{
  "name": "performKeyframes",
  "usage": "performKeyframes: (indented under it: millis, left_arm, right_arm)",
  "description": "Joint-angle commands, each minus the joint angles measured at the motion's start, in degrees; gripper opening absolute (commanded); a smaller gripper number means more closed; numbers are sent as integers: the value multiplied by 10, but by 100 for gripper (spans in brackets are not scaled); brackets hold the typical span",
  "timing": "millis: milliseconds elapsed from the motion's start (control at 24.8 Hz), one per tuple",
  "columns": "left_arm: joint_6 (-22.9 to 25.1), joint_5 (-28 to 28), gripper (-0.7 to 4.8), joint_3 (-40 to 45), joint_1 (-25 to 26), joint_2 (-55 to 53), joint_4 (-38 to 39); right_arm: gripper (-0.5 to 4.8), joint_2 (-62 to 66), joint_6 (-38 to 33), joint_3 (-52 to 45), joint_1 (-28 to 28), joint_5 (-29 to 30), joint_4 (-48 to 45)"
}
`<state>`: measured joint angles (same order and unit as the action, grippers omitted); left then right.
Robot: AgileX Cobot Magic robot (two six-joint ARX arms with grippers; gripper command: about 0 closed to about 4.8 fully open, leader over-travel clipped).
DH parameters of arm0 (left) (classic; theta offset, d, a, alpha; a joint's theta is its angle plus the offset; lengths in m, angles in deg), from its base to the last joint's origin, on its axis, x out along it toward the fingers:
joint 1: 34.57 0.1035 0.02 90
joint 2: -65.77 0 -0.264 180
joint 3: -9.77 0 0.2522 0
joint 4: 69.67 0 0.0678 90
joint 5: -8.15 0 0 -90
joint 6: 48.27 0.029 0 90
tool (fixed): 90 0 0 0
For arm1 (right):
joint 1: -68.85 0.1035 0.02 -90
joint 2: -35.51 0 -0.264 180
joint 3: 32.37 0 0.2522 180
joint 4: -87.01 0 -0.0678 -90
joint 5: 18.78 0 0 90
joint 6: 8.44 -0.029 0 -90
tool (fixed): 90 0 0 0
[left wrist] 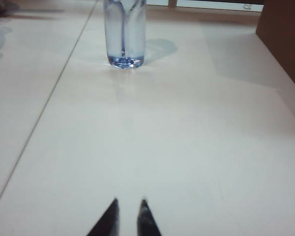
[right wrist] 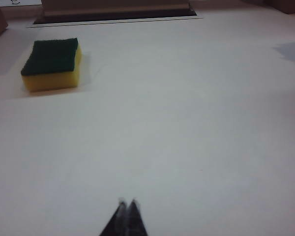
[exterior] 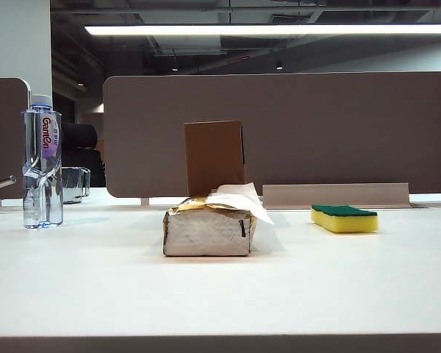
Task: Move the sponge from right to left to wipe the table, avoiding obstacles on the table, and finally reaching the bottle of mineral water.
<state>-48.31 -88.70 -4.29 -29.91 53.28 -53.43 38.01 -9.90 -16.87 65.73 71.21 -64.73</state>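
Note:
The yellow sponge (exterior: pixel 344 218) with its dark green top lies flat on the right of the white table (exterior: pixel 220 294). In the right wrist view the sponge (right wrist: pixel 51 64) lies far ahead and off to one side of my right gripper (right wrist: pixel 127 201), which is shut with its tips together and empty. The bottle of mineral water (exterior: pixel 42 162) stands upright at the far left. Its base (left wrist: pixel 124 34) is well ahead of my left gripper (left wrist: pixel 130 201), whose tips stand slightly apart with nothing between them. Neither gripper shows in the exterior view.
The silvery tissue pack (exterior: pixel 209 228) sits mid-table with white tissue poking out. The brown cardboard box (exterior: pixel 214 157) stands upright behind it, and its side (left wrist: pixel 285 39) shows in the left wrist view. A glass mug (exterior: pixel 75 184) stands behind the bottle. A grey partition closes the back.

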Motion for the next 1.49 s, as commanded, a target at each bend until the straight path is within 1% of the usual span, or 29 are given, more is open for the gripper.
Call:
performKeyframes:
  millis: [40,403,524,565,645,766,807,847,887,928,968,1049,1130,1210,1331,1412,1493]
  left_arm:
    - [0,2,52,-2,0,0,-4]
    - [0,0,52,-2,0,0,-4]
    - [0,-14,52,-3,0,0,-4]
    - [0,-28,52,-4,0,0,-8]
    - [0,-47,52,-5,0,0,-31]
    - [0,-50,55,-22,0,0,-38]
    - [0,-62,88,-35,0,0,-38]
    - [0,-75,100,-41,0,0,-38]
    - [0,-108,104,-53,0,0,-38]
    - [0,-139,120,-64,0,0,-38]
    - [-1,-148,142,-69,0,0,-35]
    - [-16,-154,269,-85,-4,0,-24]
    - [-24,-153,362,-100,-14,0,-12]
    - [-27,-155,374,-111,-19,0,-2]
    - [-53,-180,377,-123,-21,0,3]
    - [-65,-207,378,-141,-21,0,13]
    - [-65,-217,379,-155,-21,0,28]
  right_arm:
    - [-1,0,0,1,0,1,-1]
    - [-1,0,0,1,0,1,-1]
    - [-1,0,0,1,0,1,-1]
    - [-1,0,0,1,0,2,-1]
    - [-1,0,0,1,0,2,-1]
    - [-1,0,0,3,0,2,-1]
    - [-1,0,0,3,0,2,-1]
    - [-1,0,0,3,0,5,0]
    - [-1,0,0,6,0,23,-1]
    - [-2,0,0,12,1,46,-2]
    - [-2,0,-1,15,1,52,-2]
    - [-1,0,-19,30,4,53,-3]
    - [-1,0,-29,46,4,53,-9]
    - [-1,0,-30,69,4,53,-10]
    - [-1,1,-31,108,4,53,-4]
    - [-1,1,-31,155,4,49,39]
    - [-1,2,-31,183,4,49,71]
